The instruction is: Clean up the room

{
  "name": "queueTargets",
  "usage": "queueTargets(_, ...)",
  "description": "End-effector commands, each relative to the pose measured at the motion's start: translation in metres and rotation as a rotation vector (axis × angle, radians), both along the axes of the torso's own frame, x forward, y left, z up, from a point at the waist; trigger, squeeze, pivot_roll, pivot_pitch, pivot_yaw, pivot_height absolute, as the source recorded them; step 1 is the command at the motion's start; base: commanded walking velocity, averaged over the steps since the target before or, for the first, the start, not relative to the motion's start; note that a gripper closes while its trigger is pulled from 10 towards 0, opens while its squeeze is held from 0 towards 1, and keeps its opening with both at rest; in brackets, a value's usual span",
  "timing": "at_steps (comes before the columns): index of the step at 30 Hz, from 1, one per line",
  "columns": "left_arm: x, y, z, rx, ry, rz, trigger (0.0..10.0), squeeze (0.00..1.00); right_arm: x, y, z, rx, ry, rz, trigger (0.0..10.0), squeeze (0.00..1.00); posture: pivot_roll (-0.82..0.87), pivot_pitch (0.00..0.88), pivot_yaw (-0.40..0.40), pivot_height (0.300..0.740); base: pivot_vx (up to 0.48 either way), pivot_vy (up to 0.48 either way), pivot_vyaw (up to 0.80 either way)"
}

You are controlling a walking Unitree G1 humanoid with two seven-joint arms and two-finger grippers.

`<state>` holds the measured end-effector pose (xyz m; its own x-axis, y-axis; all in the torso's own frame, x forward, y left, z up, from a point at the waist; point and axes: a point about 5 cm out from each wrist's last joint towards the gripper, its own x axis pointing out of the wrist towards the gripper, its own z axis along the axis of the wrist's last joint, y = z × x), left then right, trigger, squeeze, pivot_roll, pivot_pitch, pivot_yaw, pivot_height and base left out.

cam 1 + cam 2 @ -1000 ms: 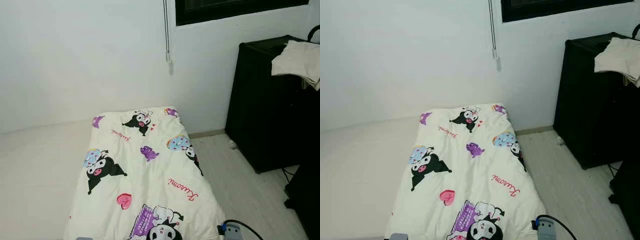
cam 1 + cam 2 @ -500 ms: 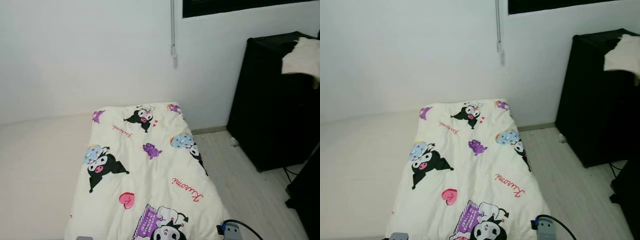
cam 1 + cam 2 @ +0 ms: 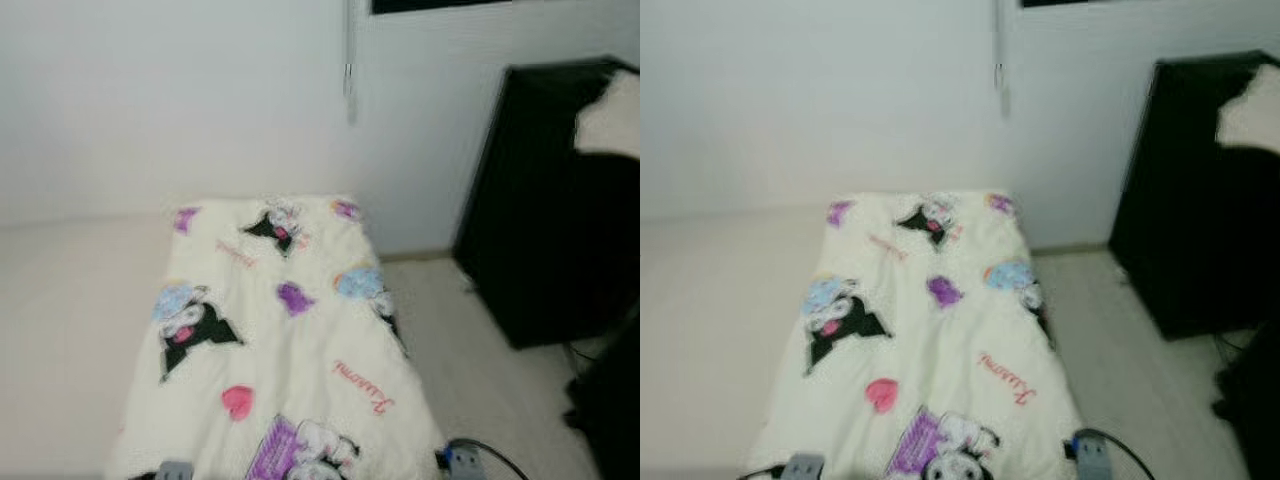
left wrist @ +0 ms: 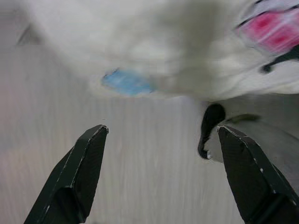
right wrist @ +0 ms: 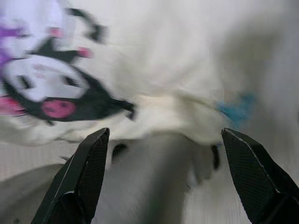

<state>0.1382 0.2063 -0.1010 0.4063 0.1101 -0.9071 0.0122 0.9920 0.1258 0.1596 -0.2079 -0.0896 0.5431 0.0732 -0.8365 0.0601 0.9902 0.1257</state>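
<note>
The step in hand seems to be taking the near edge of the cartoon-print blanket (image 3: 285, 340), so I would bring both tools down evenly and pinch 1 corner each. The left tool (image 4: 161, 172) and the right tool (image 5: 163, 175) are both spread wide and hold nothing, just before that hem. The blanket lies flat on the pale bed (image 3: 490, 350), running toward 12 o'clock up to the white wall (image 3: 180, 100); a black cabinet (image 3: 545, 200) with a light cloth (image 3: 610, 125) on top stands at 2 o'clock.
</note>
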Motion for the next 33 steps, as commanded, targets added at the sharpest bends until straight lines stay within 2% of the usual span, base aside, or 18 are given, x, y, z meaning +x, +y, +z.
queueTargets(1, -0.0137, 0.0062, -0.0036, 0.011, 0.051, -0.008, 10.0, 0.0, -0.004, 0.0068, -0.0028, 0.014, 0.014, 0.012, 10.0, 0.0, -0.16, 0.0, 0.054, 0.74, 0.0, -0.469, 0.64)
queueTargets(5, -0.0134, 0.0075, -0.0032, 0.02, 0.039, 0.026, 10.0, 0.0, -0.0053, 0.0068, -0.0033, 0.012, 0.018, 0.017, 10.0, 0.0, -0.16, 0.0, 0.054, 0.74, 0.0, -0.32, 0.64)
queueTargets(9, -0.0129, 0.0079, -0.003, 0.02, 0.039, 0.02, 10.0, 0.0, -0.0053, 0.0072, -0.0034, 0.011, 0.02, 0.023, 10.0, 0.0, -0.15, 0.0, 0.054, 0.74, 0.0, 0.0, 0.64)
queueTargets(16, -0.0138, 0.0077, -0.0033, 0.017, 0.051, -0.014, 10.0, 0.0, -0.0058, 0.0088, -0.0039, 0.01, 0.024, 0.031, 10.0, 0.0, -0.14, 0.0, 0.054, 0.74, 0.0, -0.377, 0.63)
queueTargets(18, -0.0122, 0.0117, -0.002, 0.03, 0.032, 0.031, 10.0, 0.0, -0.0055, 0.0098, -0.004, 0.01, 0.026, 0.034, 10.0, 0.0, -0.14, 0.0, 0.055, 0.74, 0.0, 0.0, 0.64)
queueTargets(21, -0.012, 0.0126, -0.0018, 0.034, 0.033, 0.033, 10.0, 0.0, -0.0055, 0.0102, -0.0041, 0.011, 0.026, 0.035, 10.0, 0.0, -0.14, 0.0, 0.055, 0.74, 0.0, 0.0, 0.63)
queueTargets(24, -0.0118, 0.0123, -0.0018, 0.034, 0.04, 0.01, 10.0, 0.0, -0.0054, 0.0108, -0.0041, 0.012, 0.027, 0.037, 10.0, 0.0, -0.14, 0.0, 0.055, 0.74, 0.0, 0.0, 0.64)
queueTargets(27, -0.0118, 0.0112, -0.002, 0.032, 0.044, -0.018, 10.0, 0.0, -0.0055, 0.0108, -0.0041, 0.013, 0.027, 0.037, 10.0, 0.0, -0.14, 0.0, 0.056, 0.74, 0.0, -0.426, 0.64)
queueTargets(33, -0.0131, 0.0099, -0.0027, 0.029, 0.037, 0.023, 10.0, 0.0, -0.0066, 0.01, -0.0044, 0.012, 0.029, 0.038, 10.0, 0.0, -0.14, 0.0, 0.052, 0.74, 0.0, -0.246, 0.64)
